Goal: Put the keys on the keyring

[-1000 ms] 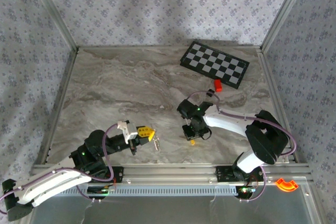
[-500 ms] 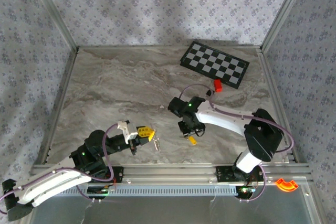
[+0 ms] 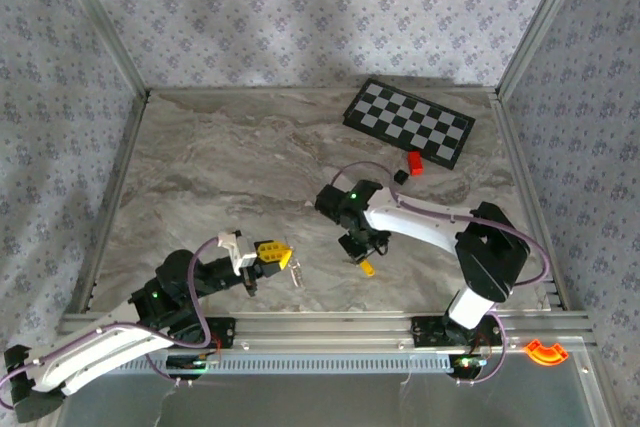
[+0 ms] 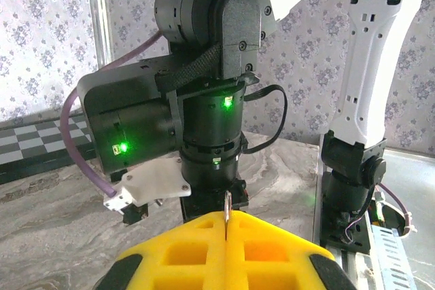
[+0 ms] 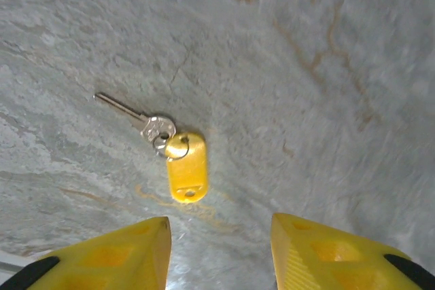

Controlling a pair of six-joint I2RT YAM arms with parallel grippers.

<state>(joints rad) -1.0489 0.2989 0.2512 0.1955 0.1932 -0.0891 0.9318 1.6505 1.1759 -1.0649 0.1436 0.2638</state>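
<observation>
The left gripper (image 3: 283, 256) has its yellow fingers (image 4: 265, 232) pressed together on a thin silvery metal piece (image 4: 225, 207) that sticks out at their tip. Whether it is a key or a ring I cannot tell. To its right, the right gripper (image 5: 219, 227) stands spread over the marble table (image 3: 220, 167). A key (image 5: 129, 110), joined by a small ring (image 5: 178, 146) to a yellow tag (image 5: 186, 168), lies flat just ahead of the gap and touches neither finger.
</observation>
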